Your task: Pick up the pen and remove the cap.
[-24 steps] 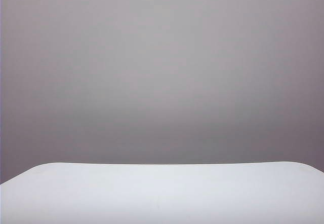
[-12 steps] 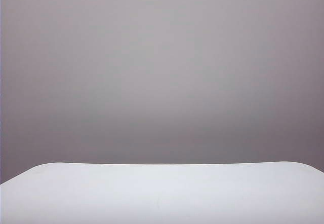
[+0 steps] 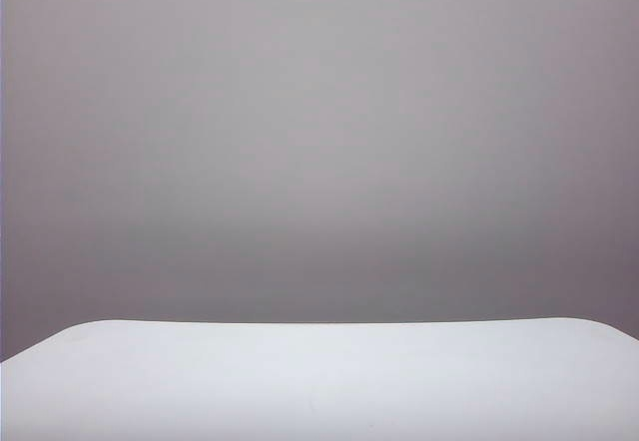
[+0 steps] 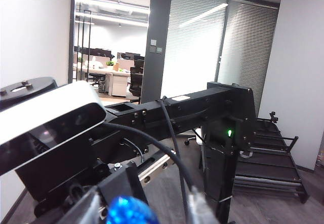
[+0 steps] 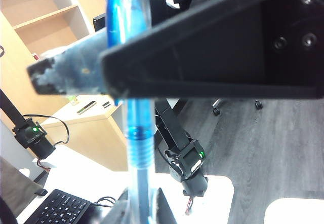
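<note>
The exterior view shows neither gripper, pen nor cap. In the right wrist view the pen (image 5: 137, 138) stands upright, its clear barrel running down between the fingers of my right gripper (image 5: 144, 211), which is shut on it. The translucent blue cap (image 5: 124, 16) sits on the pen's upper end. A grey padded finger (image 5: 66, 77) and a black finger (image 5: 202, 57) of the left gripper straddle the cap. In the left wrist view the cap's rounded blue tip (image 4: 129, 212) lies between the fingers of my left gripper (image 4: 149, 211), which stand apart with a gap on one side.
The exterior view holds only a white table (image 3: 319, 381) under a grey wall. The left wrist view shows the right arm (image 4: 202, 112) and its white camera (image 4: 45, 122). Behind the pen are a keyboard (image 5: 55, 209), the white tabletop (image 5: 86, 168) and a wooden shelf (image 5: 50, 26).
</note>
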Controlling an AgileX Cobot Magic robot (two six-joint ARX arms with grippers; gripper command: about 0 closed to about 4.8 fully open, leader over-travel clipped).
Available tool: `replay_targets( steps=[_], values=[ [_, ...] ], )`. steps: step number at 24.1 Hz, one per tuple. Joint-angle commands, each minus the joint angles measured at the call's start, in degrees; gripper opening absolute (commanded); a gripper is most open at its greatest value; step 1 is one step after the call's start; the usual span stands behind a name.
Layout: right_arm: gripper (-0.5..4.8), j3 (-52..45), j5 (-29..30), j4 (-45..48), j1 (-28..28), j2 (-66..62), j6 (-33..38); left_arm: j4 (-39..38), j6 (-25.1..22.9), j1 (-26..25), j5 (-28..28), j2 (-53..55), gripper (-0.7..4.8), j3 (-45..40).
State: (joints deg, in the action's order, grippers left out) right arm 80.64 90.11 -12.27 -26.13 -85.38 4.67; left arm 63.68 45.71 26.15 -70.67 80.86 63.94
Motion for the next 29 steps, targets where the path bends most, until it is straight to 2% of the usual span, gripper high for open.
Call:
replay_targets(
  steps=[1,2,6,8,9,13,18,22,24,26,27,29],
  values=[
    [0.48,0.3,-0.1,0.6,-0.1,0.2,0.0,0.7,-0.2,0.2,1.6,-0.2,1.38,0.2],
    [0.48,0.3,-0.2,0.6,-0.1,0.2,0.0,0.7,-0.2,0.2,1.8,-0.2,1.22,0.2],
    [0.48,0.3,-0.3,0.6,-0.1,0.2,0.0,0.7,-0.2,0.2,3.0,-0.2,1.17,0.2],
    [0.48,0.3,-1.4,0.6,-0.1,0.2,0.0,0.7,-0.2,0.2,4.1,-0.2,0.87,0.2],
    [0.48,0.3,-2.8,0.6,-0.1,0.2,0.0,0.7,-0.2,0.2,4.9,-0.2,0.49,0.2],
    [0.48,0.2,-6.7,0.6,-0.1,0.2,0.0,0.6,-0.2,0.2,5.6,-0.2,0.46,0.2],
    [0.48,0.2,-13.4,0.5,-0.1,0.2,-0.2,0.1,-0.3,0.2,9.3,-0.2,0.46,0.2],
    [0.49,0.2,-18.3,0.6,0.0,0.2,-0.6,-2.5,-3.3,0.2,11.5,-0.2,0.46,0.2],
    [0.50,0.2,-18.6,0.9,0.1,0.2,-0.7,-4.4,-4.7,0.2,11.7,-0.2,0.46,0.2],
    [0.89,0.2,-18.6,1.6,0.2,0.2,-0.7,-7.2,-7.1,0.2,11.8,-0.2,0.46,0.2],
    [1.68,0.2,-18.4,2.4,0.2,0.2,-0.6,-9.3,-8.6,0.2,12.6,-0.2,0.46,0.2],
    [2.70,0.3,-18.3,3.8,0.3,0.2,-0.6,-11.8,-11.6,0.1,13.0,-0.2,0.46,0.2]
  ],
)
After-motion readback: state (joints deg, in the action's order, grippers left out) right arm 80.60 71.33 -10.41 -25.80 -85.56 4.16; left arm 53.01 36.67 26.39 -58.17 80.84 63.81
